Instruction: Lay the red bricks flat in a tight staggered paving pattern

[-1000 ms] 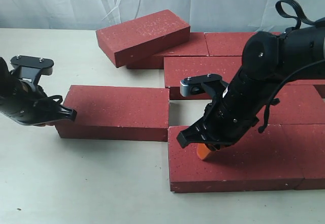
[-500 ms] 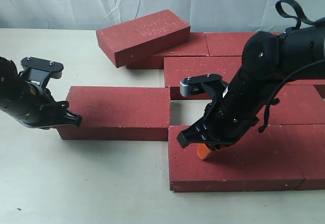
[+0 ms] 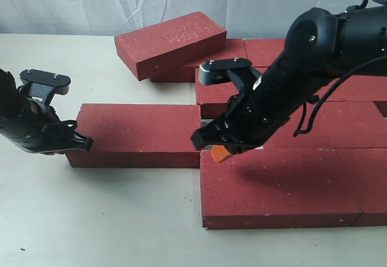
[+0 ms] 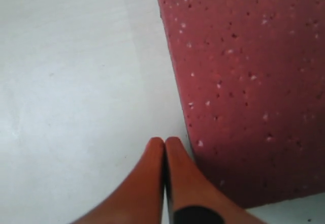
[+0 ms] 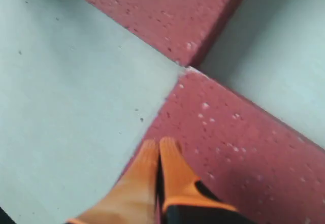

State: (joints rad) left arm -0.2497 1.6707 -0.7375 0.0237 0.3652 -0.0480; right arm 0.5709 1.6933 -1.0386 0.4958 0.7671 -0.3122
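Several dark red bricks lie on the pale table. One loose brick (image 3: 136, 134) lies flat at the left, its right end meeting the corner of the front brick (image 3: 278, 188). My left gripper (image 3: 65, 149) is shut and empty, low against the loose brick's left end; in the left wrist view its fingertips (image 4: 164, 144) lie beside the brick's edge (image 4: 249, 82). My right gripper (image 3: 219, 153) is shut and empty, hovering over the front brick's far left corner (image 5: 238, 148). Another brick (image 3: 170, 42) rests tilted on top of the back row.
Flat bricks fill the back row (image 3: 272, 52) and the middle right (image 3: 357, 118), partly hidden by the right arm. Bare table (image 3: 91, 218) lies in front and to the left. A white cloth backdrop (image 3: 72, 3) closes the far side.
My right gripper has lifted off the front brick's top and moved left and back to that brick's far left corner. My left gripper nudged right, then eased back, staying at the loose brick's end.
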